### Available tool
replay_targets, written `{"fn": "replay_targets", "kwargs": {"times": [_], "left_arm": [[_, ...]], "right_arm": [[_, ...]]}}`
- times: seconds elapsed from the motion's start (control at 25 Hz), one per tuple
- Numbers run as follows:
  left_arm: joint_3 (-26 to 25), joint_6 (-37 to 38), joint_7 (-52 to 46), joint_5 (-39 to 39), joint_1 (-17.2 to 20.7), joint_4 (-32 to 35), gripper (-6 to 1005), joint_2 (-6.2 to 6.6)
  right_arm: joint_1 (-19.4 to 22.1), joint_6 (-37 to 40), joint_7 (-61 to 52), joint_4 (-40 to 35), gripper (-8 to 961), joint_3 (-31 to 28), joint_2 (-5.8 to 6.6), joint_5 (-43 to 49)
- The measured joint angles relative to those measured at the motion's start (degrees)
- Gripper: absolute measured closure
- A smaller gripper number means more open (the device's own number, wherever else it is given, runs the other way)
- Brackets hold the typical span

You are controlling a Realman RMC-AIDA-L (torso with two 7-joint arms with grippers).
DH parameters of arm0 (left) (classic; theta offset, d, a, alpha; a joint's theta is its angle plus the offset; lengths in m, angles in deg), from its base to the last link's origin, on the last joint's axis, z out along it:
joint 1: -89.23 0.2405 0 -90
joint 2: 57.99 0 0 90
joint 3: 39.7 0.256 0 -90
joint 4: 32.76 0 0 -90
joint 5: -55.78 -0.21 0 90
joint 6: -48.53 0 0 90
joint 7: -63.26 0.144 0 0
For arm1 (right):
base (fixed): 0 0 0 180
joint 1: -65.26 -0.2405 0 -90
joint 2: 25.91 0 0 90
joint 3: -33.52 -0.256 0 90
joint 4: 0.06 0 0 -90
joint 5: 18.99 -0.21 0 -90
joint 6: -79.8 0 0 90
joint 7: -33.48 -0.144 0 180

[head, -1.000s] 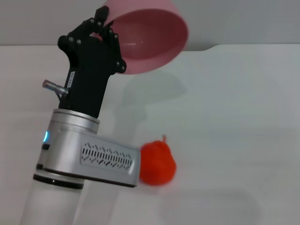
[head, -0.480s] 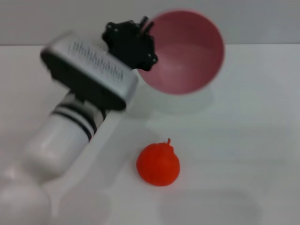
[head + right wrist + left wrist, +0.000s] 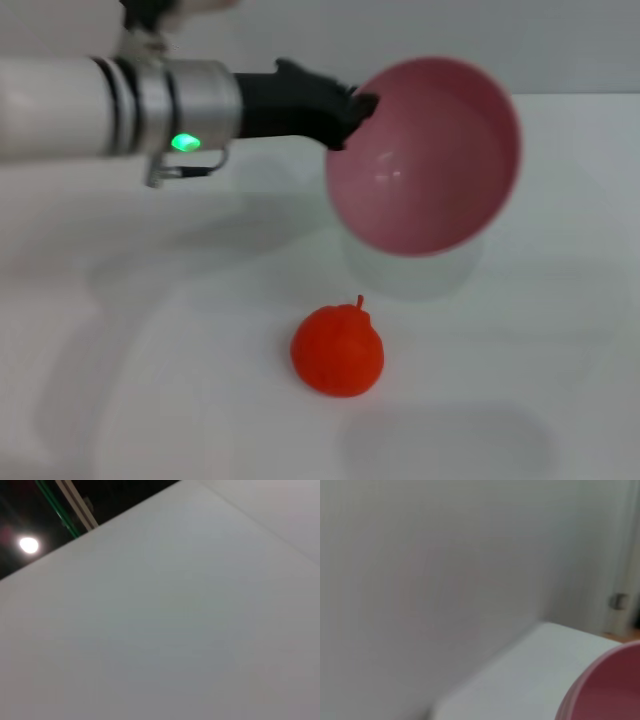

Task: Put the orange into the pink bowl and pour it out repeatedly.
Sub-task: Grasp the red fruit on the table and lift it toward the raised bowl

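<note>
Head view, glossy round pink bowl (image 3: 430, 160), lumpy orange (image 3: 337, 350)

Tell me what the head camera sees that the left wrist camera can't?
Only the head view shows the small red-orange orange lying on the white table, and the left gripper gripping the rim of the tipped, empty bowl. Both views show the pale wall beyond the table's edge. Both share the glossy pink plastic bowl, though the wrist view catches just a piece of its rim.

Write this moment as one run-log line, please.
left gripper: holds pink bowl tipped, empty | orange: on table | right gripper: unseen
</note>
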Motion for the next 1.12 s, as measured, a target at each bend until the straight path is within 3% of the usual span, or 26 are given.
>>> {"fn": "replay_targets", "kwargs": {"times": [0.12, 0.24, 0.28, 0.36, 0.48, 0.52, 0.64, 0.76, 0.88, 1.04, 1.12], "left_arm": [[-14.41, 14.77, 0.06, -3.08, -8.13, -10.79, 833, 1.11], [-24.57, 21.35, -2.17, -11.57, -12.82, -16.69, 832, 2.95], [-26.22, 22.13, -3.58, -14.33, -13.36, -16.96, 832, 3.36], [-27.48, 23.02, -7.36, -20.73, -13.32, -15.21, 832, 4.06], [-27.48, 23.02, -7.36, -20.73, -13.32, -15.21, 831, 4.06], [-27.76, 23.57, -11.83, -27.14, -11.84, -12.50, 831, 5.00], [-27.97, 23.58, -12.91, -29.07, -11.15, -12.10, 831, 5.33], [-28.39, 23.14, -14.81, -32.28, -9.01, -11.74, 830, 6.19], [-28.53, 23.45, -15.11, -32.58, -7.19, -11.44, 829, 6.58], [-28.57, 23.63, -15.19, -32.59, -6.17, -11.24, 829, 6.73], [-28.60, 23.61, -15.17, -32.62, -5.13, -11.20, 828, 6.63]], "right_arm": [[-0.47, -2.42, -1.13, -0.16, 417, 0.00, 0.43, 2.22], [-1.12, -4.64, -2.97, -0.49, 417, -0.06, 1.76, 7.82], [-1.38, -5.54, -4.11, -0.59, 417, -0.06, 2.40, 10.29], [-2.50, -8.20, -8.47, -0.95, 417, -0.07, 4.84, 17.63], [-4.89, -11.56, -15.56, -1.78, 417, -0.36, 8.63, 30.00], [-5.76, -12.52, -17.55, -2.43, 417, -0.51, 9.80, 34.17], [-7.49, -15.82, -23.10, -5.98, 417, -0.76, 11.93, 46.46], [-8.27, -19.90, -29.50, -12.29, 417, -2.01, 12.58, 58.48], [-9.92, -23.95, -38.75, -20.04, 417, -4.36, 12.35, 75.40], [-12.69, -25.60, -47.49, -27.50, 417, -5.79, 10.64, 92.95], [-14.03, -25.71, -50.93, -31.07, 416, -5.73, 9.00, 101.08]]}}
